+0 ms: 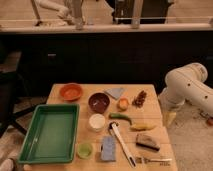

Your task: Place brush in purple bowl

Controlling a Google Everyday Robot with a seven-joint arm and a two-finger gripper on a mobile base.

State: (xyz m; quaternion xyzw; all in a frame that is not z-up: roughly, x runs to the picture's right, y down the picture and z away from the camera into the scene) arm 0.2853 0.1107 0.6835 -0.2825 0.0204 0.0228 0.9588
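The brush [123, 144] lies flat on the wooden table [150, 116], near the front. Its white handle runs diagonally from a dark end near the white cup down to the front edge. The purple bowl [99, 102] stands upright behind it, in the middle of the table's far half, and looks empty. My gripper [170, 118] hangs from the white arm [187, 86] just off the table's right edge. It is well to the right of both the brush and the bowl and touches neither.
A green tray [50, 132] fills the left side. An orange bowl [71, 91], white cup [97, 122], small green cup [84, 150], blue sponge [108, 148], brown block [147, 142], fork [155, 160], green pepper [121, 117] and yellow item [142, 127] surround the brush.
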